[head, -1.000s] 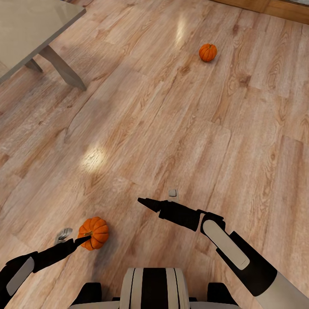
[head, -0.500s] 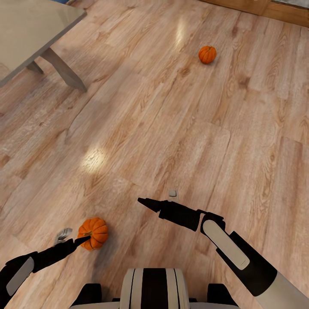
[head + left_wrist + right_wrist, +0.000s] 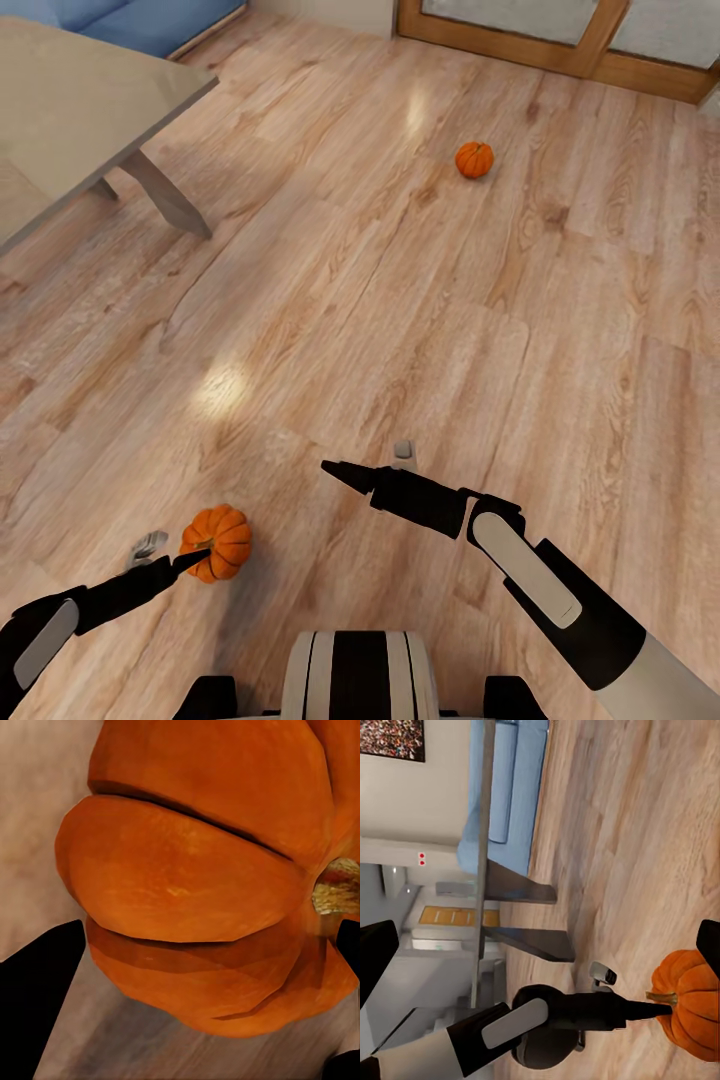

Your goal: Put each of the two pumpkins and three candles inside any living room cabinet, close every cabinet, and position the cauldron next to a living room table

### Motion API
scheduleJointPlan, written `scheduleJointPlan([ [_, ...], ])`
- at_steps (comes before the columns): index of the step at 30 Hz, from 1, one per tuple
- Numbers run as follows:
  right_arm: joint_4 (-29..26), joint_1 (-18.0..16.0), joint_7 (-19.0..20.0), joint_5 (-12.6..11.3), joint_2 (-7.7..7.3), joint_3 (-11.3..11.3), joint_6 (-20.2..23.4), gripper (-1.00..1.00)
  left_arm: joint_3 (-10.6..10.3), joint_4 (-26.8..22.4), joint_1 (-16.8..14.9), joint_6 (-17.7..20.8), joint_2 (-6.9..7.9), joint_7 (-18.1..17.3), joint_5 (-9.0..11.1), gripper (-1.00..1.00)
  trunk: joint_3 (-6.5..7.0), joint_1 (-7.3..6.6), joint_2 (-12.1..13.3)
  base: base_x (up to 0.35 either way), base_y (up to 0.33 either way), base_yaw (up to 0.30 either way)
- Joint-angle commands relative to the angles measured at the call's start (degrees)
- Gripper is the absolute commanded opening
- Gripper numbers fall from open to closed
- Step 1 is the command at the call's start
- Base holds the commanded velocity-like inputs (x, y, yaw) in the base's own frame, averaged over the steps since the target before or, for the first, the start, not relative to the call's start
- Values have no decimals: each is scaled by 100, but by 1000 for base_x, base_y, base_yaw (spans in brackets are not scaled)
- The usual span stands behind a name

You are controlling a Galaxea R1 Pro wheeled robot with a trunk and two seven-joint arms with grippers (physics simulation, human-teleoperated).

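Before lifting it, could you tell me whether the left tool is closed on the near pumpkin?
Yes: left tool fingertips flank the small orange ribbed pumpkin.

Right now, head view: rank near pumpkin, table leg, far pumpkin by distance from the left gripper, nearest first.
1. Near pumpkin: at the left gripper, fingertip on it, low in the view on the robot's left.
2. Table leg: up the floor, far left, under the table.
3. Far pumpkin: farthest, across the floor to the right, near the wooden door frame.
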Motion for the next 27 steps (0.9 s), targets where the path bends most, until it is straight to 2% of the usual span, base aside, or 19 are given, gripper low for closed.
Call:
scheduleJointPlan([
  [1,1,-4,-3,-42,-4,4,19,100,-23,-3,-1,49,11,8,53,-100,20,-3,0,0,0,0],
  [2,2,-4,-3,-44,-5,4,19,100,-23,-12,-1,60,14,9,54,-100,42,-6,2,0,0,0],
  [6,136,-4,-4,-54,-5,3,11,100,-19,-313,-1,648,34,11,59,-100,131,-16,7,0,0,0],
  [9,250,-4,-4,-63,-6,-3,0,100,-5,-410,-1,895,36,17,57,-100,197,-24,11,0,0,0],
  [13,336,-4,-5,-89,-34,-74,-240,100,116,-493,-1,1338,37,20,51,-100,286,-34,16,0,0,0],
  [14,375,-4,-11,-94,-49,-98,-315,100,200,-747,3,1590,43,29,41,-100,308,-37,18,0,0,0],
  [18,526,-4,-18,-96,-53,-109,-335,100,220,-829,3,1781,45,51,31,-100,397,-47,23,0,0,0],
  [20,549,-4,-181,-97,-54,-152,-338,100,224,-848,4,1821,45,59,20,-100,441,-52,26,0,0,0],
  [24,478,-4,-890,-76,-49,-259,-288,100,241,-901,5,1859,46,62,-17,-100,529,-62,31,0,0,0],
  [27,445,-4,-1393,-66,-48,-273,-251,100,254,-1025,7,2117,50,64,-29,-100,596,-70,35,0,0,0],
])
